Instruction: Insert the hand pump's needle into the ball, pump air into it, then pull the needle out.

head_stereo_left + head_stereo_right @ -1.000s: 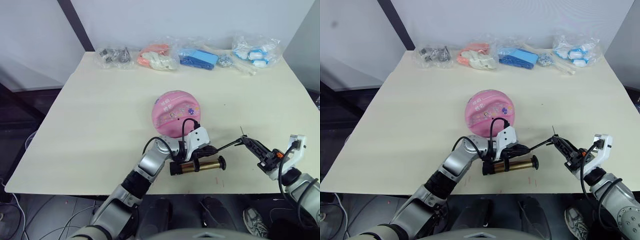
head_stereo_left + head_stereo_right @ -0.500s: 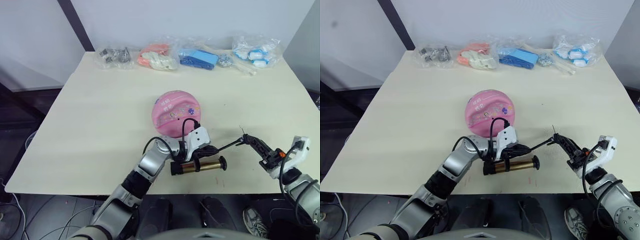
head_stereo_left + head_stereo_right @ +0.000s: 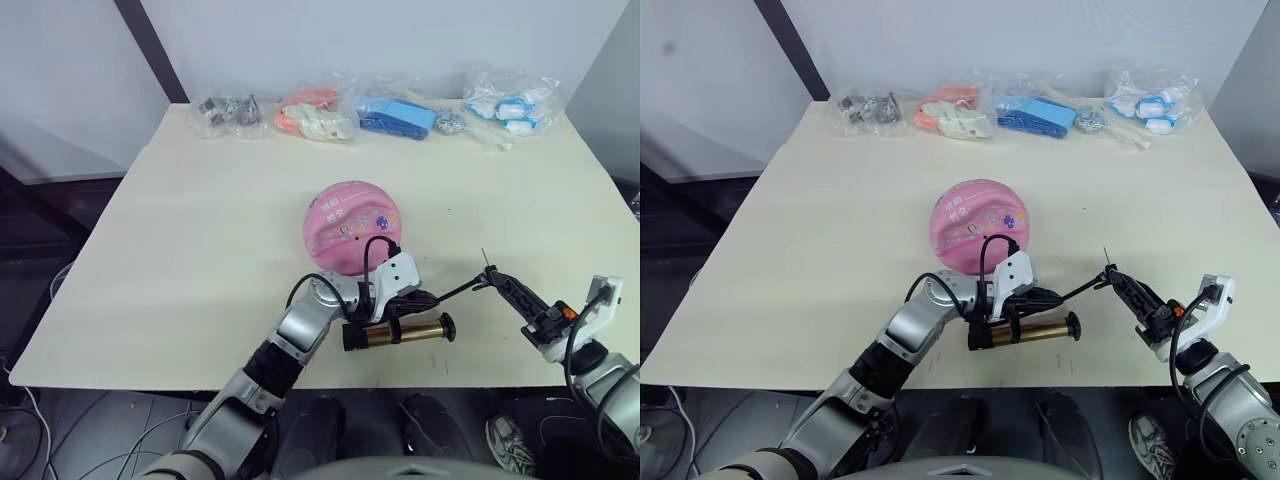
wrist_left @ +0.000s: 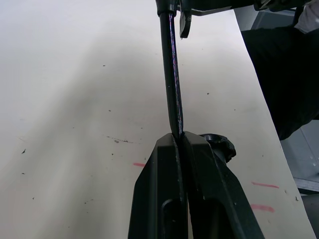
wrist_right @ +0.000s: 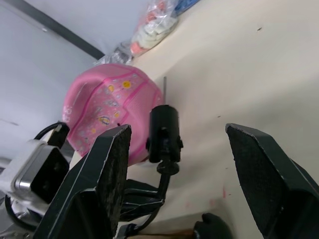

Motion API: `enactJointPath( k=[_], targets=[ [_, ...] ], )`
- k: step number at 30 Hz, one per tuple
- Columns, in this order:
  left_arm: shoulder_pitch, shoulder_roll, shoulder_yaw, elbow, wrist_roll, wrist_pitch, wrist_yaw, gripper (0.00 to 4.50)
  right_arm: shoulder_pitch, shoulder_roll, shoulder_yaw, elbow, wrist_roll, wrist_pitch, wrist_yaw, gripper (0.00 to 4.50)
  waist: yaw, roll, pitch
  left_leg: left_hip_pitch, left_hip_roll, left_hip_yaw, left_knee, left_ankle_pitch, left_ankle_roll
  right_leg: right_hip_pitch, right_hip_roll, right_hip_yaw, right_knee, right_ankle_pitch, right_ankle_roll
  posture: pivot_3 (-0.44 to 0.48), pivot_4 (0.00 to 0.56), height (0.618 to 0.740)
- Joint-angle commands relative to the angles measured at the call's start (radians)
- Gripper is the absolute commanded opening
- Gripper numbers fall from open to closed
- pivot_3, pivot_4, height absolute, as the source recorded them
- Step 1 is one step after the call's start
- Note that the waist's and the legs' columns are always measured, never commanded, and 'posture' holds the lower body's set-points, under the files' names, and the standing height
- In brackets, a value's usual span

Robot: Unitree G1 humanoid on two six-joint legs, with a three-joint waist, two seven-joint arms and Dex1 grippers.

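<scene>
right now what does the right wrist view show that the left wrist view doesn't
Right wrist view, not left: the pink ball, the needle upright on its black fitting between the open right gripper fingers, untouched, and plastic bags at the table's far edge.
Both: the table, the left gripper shut on the thin black hose, and the hand pump's black handle.
</scene>
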Motion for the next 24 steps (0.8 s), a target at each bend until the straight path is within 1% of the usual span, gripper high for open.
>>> enactJointPath(
  k=[1, 24],
  targets=[
    [-0.011, -0.009, 0.010, -0.016, -0.012, -0.024, 0.002, 0.00, -0.006, -0.008, -0.005, -0.038, 0.015, -0.003, 0.009, 3.16, 0.000, 0.000, 0.000, 0.000, 0.000, 0.000, 0.000, 0.000, 0.000, 0.000, 0.000, 0.000, 0.000, 0.000, 0.000, 0.000, 0.150, 0.736],
    [-0.012, -0.009, 0.007, -0.015, -0.013, -0.025, -0.004, 0.00, -0.030, -0.002, 0.025, -0.045, -0.016, -0.004, -0.004, 3.16, 0.000, 0.000, 0.000, 0.000, 0.000, 0.000, 0.000, 0.000, 0.000, 0.000, 0.000, 0.000, 0.000, 0.000, 0.000, 0.000, 0.150, 0.736]
  ],
)
